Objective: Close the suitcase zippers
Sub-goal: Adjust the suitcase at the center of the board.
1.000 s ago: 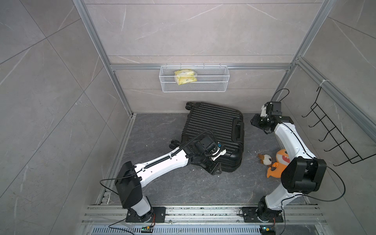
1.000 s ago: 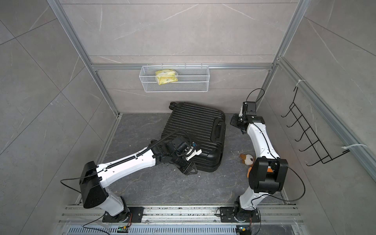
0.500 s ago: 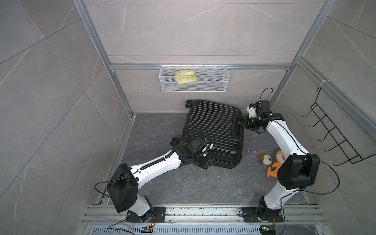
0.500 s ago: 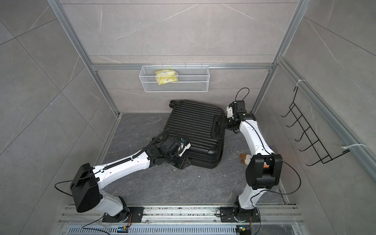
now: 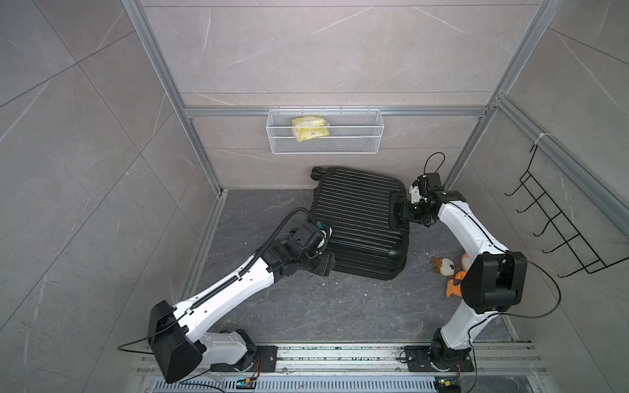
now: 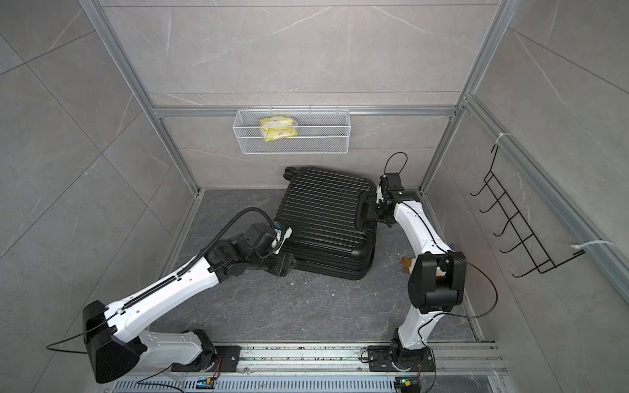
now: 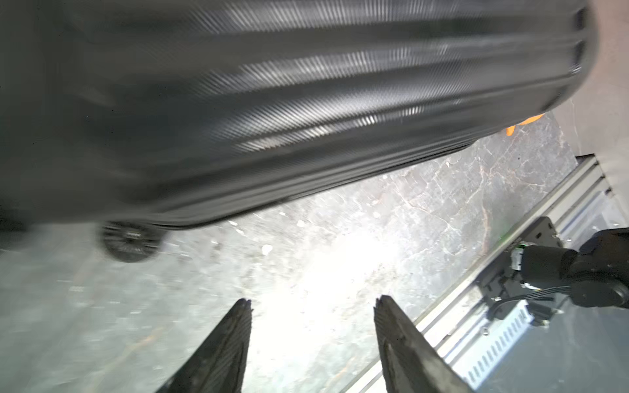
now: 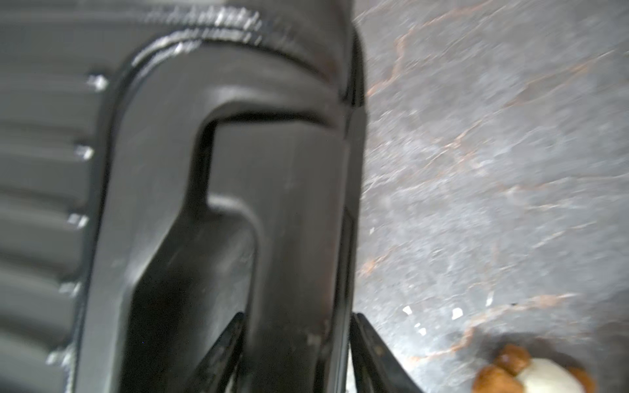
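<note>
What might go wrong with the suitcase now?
The right fingers pinch the suitcase only at its edge, so it might slip or twist. The left fingers are open, holding nothing, so nothing steadies that side. The toy lies by the right arm and might get knocked.

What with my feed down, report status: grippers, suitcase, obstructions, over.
Left gripper open, empty, beside suitcase. Right gripper straddling its handle-side rim, grip unclear. Suitcase lies flat; zipper pulls not visible. Plush toy nearby, not touching.

place: lab test cell | cues: aluminium frame (image 5: 335,111), tiled walls (image 5: 323,51), base rail (image 5: 340,354)
</note>
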